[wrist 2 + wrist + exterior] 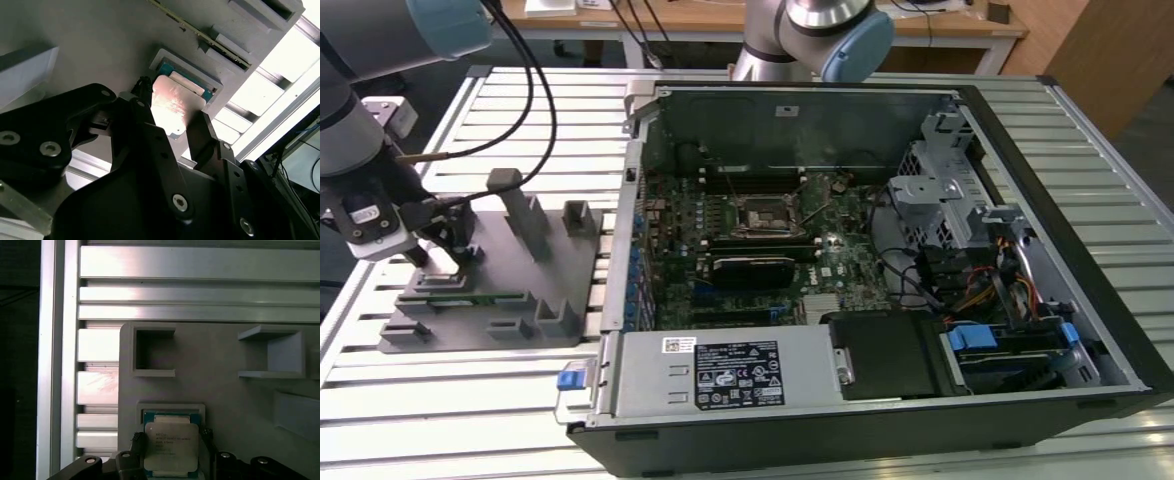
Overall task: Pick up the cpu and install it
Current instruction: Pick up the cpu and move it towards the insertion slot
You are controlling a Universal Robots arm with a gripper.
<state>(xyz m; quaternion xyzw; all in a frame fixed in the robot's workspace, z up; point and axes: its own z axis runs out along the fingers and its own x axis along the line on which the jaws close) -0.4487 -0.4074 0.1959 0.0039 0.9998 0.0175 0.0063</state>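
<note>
The cpu (170,445), a flat square chip with a pale metal top on a green board, sits at a shallow framed recess (170,407) of the grey fixture (520,270). My gripper (171,437) is lowered over it at the exterior view's left (444,262). Its black fingers (137,441) stand against two opposite edges of the chip, shut on it. In the second wrist view the cpu (172,102) glares between the two fingers (202,132). I cannot tell whether the chip is lifted off the recess floor.
The fixture has upright posts (520,205) and empty box pockets (154,351). It lies on a slatted aluminium table (480,410). An open computer case (854,260) stands to the exterior view's right, its motherboard socket (757,215) exposed. A second arm's base (814,30) rises behind the case.
</note>
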